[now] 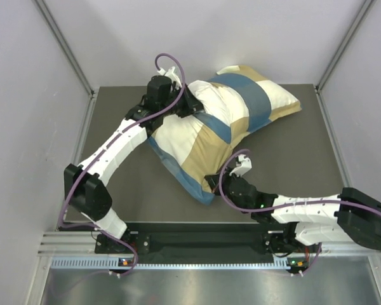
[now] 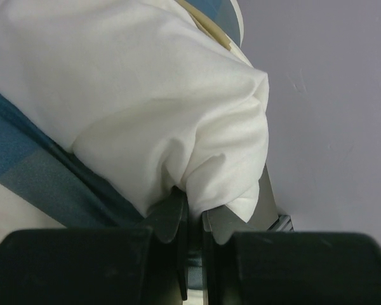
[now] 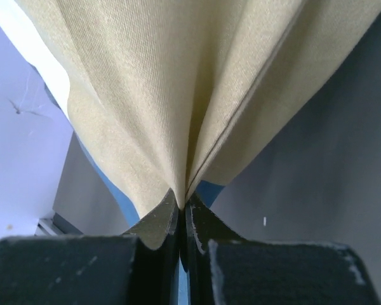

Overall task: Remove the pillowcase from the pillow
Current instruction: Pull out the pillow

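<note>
The checked pillowcase in blue, tan and cream lies across the middle of the table, still over most of the pillow. The white pillow bulges out of the case at its far left end. My left gripper is shut on that bare white pillow corner, with the blue of the case beside it. My right gripper is shut on the near corner of the pillowcase; its tan cloth fans out from the closed jaws.
The dark grey table is walled by pale panels on the left, back and right. The metal rail with the arm bases runs along the near edge.
</note>
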